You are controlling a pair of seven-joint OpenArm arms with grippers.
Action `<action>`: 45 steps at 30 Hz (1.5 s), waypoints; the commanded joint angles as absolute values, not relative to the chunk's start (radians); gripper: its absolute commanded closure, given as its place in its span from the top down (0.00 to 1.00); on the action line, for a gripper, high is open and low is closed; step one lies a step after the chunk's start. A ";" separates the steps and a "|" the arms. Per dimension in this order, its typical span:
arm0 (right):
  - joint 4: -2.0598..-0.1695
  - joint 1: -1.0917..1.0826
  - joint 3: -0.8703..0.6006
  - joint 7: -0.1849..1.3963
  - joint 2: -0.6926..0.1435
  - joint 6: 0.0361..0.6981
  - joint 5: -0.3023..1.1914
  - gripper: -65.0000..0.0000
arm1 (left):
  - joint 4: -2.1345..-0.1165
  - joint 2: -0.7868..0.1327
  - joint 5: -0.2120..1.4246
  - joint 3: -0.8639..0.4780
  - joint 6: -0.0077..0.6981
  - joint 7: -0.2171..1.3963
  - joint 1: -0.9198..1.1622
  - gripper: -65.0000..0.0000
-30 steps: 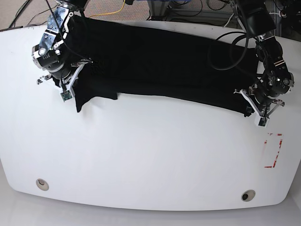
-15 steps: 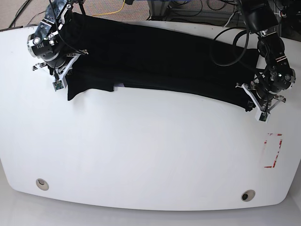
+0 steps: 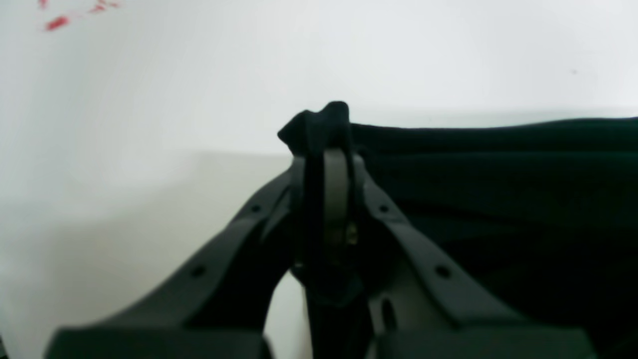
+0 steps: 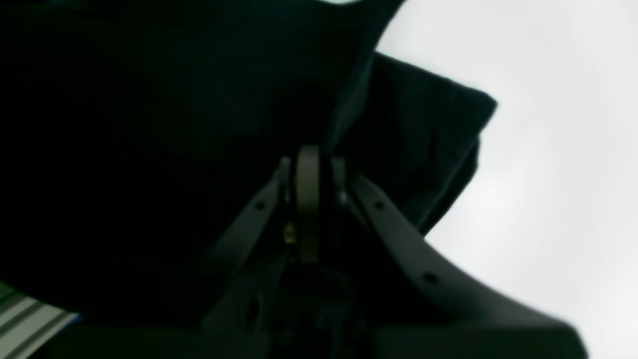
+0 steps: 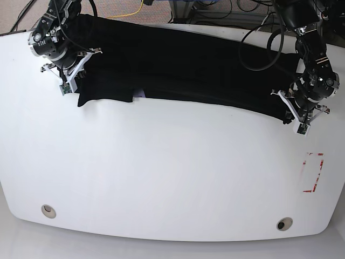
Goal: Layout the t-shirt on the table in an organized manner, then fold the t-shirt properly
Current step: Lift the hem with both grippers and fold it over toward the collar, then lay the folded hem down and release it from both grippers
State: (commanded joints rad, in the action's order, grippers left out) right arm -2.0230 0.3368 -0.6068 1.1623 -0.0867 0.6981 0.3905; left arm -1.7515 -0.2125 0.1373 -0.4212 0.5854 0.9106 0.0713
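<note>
A glossy white worktop (image 5: 161, 178) with curved edges fills the base view. A black t-shirt (image 5: 183, 67) lies stretched in a long band across its far half, running from the far corner on the view's left down toward the right edge. The fabric's near edge is held stretched between the grippers, off the worktop, with a short flap hanging forward near its left end (image 5: 102, 94), and a tiny pale patch (image 5: 139, 95) shows at the near hem just beside that flap.

The right gripper (image 5: 63, 86) sits at the shirt's end on the view's left. In the right wrist view its jaws are closed tight together with black cloth bunched around them, pinching the shirt (image 4: 149, 124).

The left gripper (image 5: 299, 127) sits at the shirt's other end, on the view's right. In the left wrist view its jaws are pressed shut on a small peak of black fabric (image 3: 319, 124) that pokes up between them, while the rest of the shirt (image 3: 498, 189) spreads away over the white surface.

A red tape rectangle (image 5: 313, 172) lies near the worktop's right edge, just in front of the left gripper. Two small metal-ringed holes (image 5: 48, 210) (image 5: 284, 223) sit near the front edge, well apart from the shirt. Cables (image 5: 237, 8) lie on the floor beyond the far edge.
</note>
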 joint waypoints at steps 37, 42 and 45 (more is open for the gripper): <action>-2.020 0.401 -0.627 1.158 -0.114 0.698 0.415 0.80 | -1.837 -0.240 0.133 -0.427 0.585 0.912 0.265 0.56; -2.020 0.394 -0.684 1.156 -0.110 0.698 0.415 0.98 | -1.837 -0.242 0.131 -0.427 0.585 0.912 0.266 0.58; -2.020 0.386 -0.720 1.156 -0.113 0.698 0.420 0.98 | -1.847 -0.242 0.136 -0.432 0.585 0.912 0.266 0.58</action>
